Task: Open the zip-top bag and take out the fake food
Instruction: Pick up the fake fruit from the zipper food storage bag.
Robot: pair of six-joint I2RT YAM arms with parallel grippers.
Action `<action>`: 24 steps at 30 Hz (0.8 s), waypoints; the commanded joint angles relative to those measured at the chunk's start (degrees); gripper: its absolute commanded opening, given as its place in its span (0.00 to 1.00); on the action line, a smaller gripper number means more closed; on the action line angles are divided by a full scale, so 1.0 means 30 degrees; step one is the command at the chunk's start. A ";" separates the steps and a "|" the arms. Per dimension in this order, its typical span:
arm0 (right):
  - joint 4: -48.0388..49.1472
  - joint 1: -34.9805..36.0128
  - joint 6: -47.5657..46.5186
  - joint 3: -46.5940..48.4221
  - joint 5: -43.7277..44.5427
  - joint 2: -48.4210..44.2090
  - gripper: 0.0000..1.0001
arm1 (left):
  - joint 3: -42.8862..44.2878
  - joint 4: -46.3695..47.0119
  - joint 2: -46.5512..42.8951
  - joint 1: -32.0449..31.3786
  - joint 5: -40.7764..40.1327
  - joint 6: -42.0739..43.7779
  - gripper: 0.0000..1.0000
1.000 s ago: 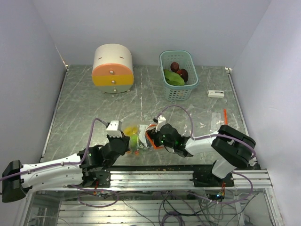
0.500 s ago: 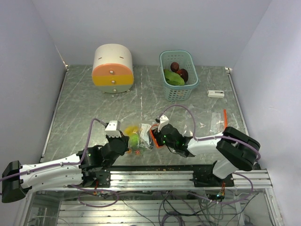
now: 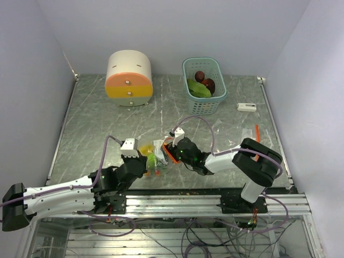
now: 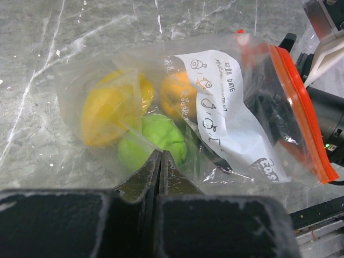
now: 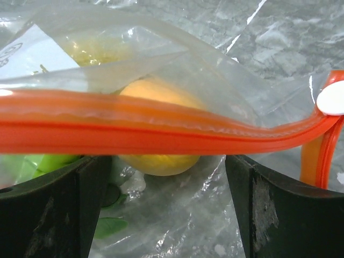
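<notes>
The zip-top bag (image 4: 226,123) of fake food (image 4: 107,110) is pinched in the left gripper (image 4: 159,161); the right gripper (image 5: 166,183) is spread behind its orange zipper (image 5: 134,129).

Left wrist cam: I read just one clear word, "DATE", printed on the white label (image 4: 226,121) of the bag (image 4: 97,80), beside a col. of small pictograms. A 2nd line next to it is too small for me. The logo at the label's bottom looks like "EOS…", unsure.
</notes>
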 commanded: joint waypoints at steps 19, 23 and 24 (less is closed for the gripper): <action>0.6390 -0.0881 -0.3914 0.1589 -0.1229 0.3490 0.88 | -0.0807 0.0377 -0.0855 -0.0091 -0.0019 -0.0169 0.07; 0.6180 -0.1042 -0.4121 0.1978 -0.1818 0.3934 0.78 | -0.0824 0.0145 -0.0925 -0.0082 0.0076 -0.0253 0.07; 0.6326 -0.1091 -0.4117 0.1903 -0.1940 0.3927 0.76 | -0.0846 0.0020 -0.1005 -0.0082 0.0084 -0.0307 0.07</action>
